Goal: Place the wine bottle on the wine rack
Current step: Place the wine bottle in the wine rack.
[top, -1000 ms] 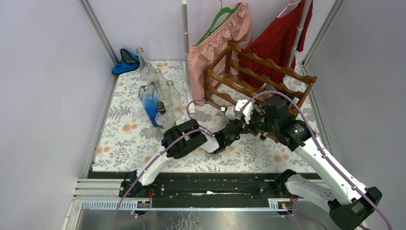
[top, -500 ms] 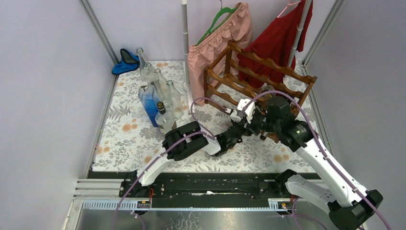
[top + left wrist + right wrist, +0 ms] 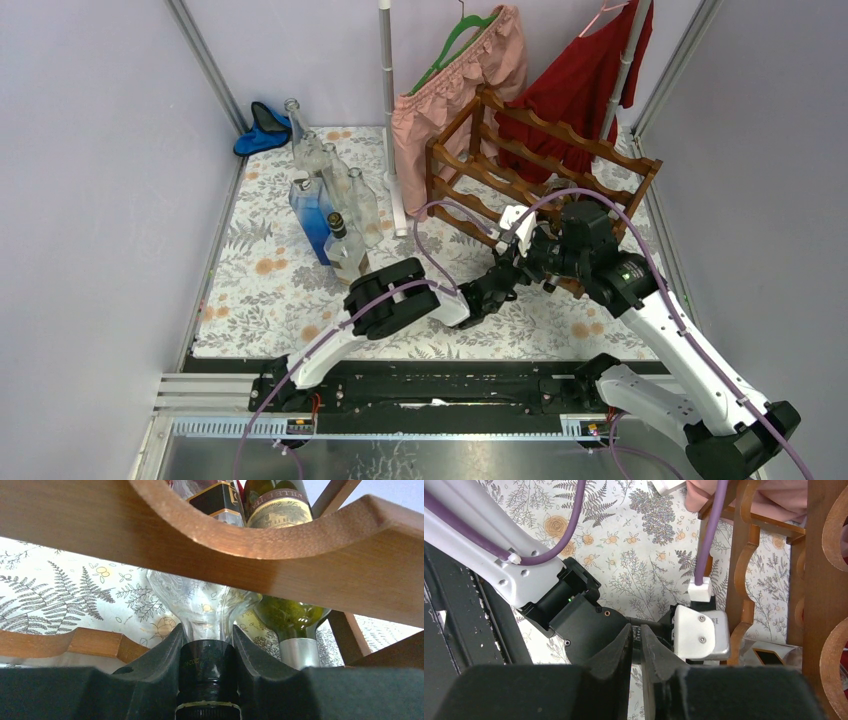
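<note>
Where the floral-clothed counter (image 3: 270, 290) meets lilac walls (image 3: 100, 200), the wine rack (image 3: 540, 170) stands. To its left lies bare cloth, then spare bottles (image 3: 330, 200). Low at the rack's front, the left claw (image 3: 207, 635) is clamped on the neck of the wine bottle (image 3: 200, 600), under a scalloped rail. The right claw (image 3: 636, 635) hovers beside it, pinched together and holding nothing.

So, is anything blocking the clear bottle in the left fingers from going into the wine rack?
Nothing visible does. The left fingers grip the clear bottle by its neck, its body already under a scalloped rail of the wine rack. A green bottle lies close beside it, not across its path.
</note>
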Tool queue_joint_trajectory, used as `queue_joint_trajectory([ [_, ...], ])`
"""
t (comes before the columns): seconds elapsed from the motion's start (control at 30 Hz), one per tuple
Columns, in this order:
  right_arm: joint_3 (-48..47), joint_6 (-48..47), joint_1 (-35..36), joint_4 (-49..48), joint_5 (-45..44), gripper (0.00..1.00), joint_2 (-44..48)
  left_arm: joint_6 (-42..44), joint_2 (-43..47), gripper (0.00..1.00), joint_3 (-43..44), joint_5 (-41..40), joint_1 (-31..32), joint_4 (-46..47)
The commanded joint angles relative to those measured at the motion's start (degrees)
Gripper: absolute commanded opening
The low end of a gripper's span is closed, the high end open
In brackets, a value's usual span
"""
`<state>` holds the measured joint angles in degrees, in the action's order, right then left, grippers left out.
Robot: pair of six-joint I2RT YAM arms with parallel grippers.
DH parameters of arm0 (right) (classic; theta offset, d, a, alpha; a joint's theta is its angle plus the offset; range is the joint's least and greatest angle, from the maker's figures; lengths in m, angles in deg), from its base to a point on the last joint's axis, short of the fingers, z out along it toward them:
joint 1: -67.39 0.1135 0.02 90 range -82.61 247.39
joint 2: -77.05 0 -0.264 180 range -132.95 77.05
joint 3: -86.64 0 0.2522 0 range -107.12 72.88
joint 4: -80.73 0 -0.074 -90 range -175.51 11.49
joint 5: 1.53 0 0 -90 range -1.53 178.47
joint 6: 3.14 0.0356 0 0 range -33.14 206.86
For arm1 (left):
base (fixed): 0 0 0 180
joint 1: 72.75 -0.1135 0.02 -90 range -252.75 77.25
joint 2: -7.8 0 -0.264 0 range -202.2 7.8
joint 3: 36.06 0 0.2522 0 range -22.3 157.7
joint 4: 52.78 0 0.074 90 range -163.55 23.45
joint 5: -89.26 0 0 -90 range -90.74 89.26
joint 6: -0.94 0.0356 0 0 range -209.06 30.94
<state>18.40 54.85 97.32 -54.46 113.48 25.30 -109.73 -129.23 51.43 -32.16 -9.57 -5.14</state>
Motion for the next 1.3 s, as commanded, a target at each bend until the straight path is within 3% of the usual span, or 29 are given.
queue_joint_trajectory([
  [0.0, -0.89, 0.83, -0.57, -0.55, 1.62, 0.18, 0.95, 5.86, -0.36, 0.30, 3.69, -1.54, 0.85, 3.45],
  [0.33, -0.97, 0.81, -0.97, -0.33, 1.96, 0.18, 1.07, 10.63, -0.95, 0.40, 4.66, -2.85, 1.77, 1.61],
  [0.6, -0.98, 0.89, -1.23, -0.36, 2.21, 0.18, 1.06, 10.83, -0.87, 0.55, 3.98, -2.17, 1.77, 1.80],
  [0.77, -1.07, 0.86, -1.29, -0.29, 2.23, 0.18, 1.29, 11.21, -0.46, 0.57, 3.93, -2.31, 1.80, 1.48],
  [1.1, -1.07, 0.66, -1.49, 0.24, 3.23, 0.18, 1.56, 11.56, 4.56, 0.74, 0.09, -5.17, 3.18, 2.84],
  [1.27, -0.99, 0.37, -1.59, 0.63, 3.83, 0.18, 1.78, 9.08, 7.19, 0.78, -1.54, -5.52, 3.58, 2.06],
])
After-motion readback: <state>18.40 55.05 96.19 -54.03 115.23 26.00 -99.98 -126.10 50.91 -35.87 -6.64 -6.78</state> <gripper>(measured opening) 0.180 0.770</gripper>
